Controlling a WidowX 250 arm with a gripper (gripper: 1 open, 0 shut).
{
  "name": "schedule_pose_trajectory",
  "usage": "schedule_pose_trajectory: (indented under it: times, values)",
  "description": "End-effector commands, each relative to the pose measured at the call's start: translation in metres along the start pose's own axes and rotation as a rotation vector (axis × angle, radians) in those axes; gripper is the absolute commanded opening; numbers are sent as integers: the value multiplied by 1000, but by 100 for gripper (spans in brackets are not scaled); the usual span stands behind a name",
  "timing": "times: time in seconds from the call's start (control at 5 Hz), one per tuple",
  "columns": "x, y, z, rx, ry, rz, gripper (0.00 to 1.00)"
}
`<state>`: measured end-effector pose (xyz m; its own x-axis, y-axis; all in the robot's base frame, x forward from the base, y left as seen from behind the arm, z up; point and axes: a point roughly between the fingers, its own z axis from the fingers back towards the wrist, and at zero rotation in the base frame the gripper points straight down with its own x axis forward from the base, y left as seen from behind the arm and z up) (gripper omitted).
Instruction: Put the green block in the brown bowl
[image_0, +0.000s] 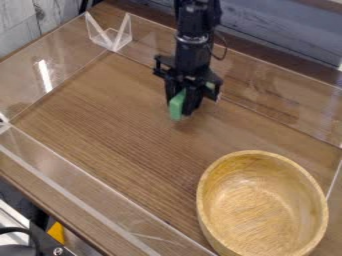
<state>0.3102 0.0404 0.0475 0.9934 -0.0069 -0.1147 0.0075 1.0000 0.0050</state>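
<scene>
One gripper (183, 97) grips the green block (177, 106), pointing down

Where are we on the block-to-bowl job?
Done: the gripper is shut on the green block. In hand: the block, between the fingertips, well away from the bowl. Left: carry it over and release; the brown bowl is empty.

Brown wooden tabletop (114, 135), lengthwise seams showing; on it, bowl (262, 215) at lower right, clear V-shaped piece (118, 46) toward upper left.
</scene>
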Motion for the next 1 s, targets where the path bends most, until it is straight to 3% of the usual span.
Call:
schedule_pose_trajectory:
  times: [0.0, 0.4, 0.8]
  values:
    - [9, 4, 37, -5, -99, -4, 0]
    - [13, 5, 52, -20, -131, -15, 0]
    - [8, -3, 53, -19, -133, -43, 0]
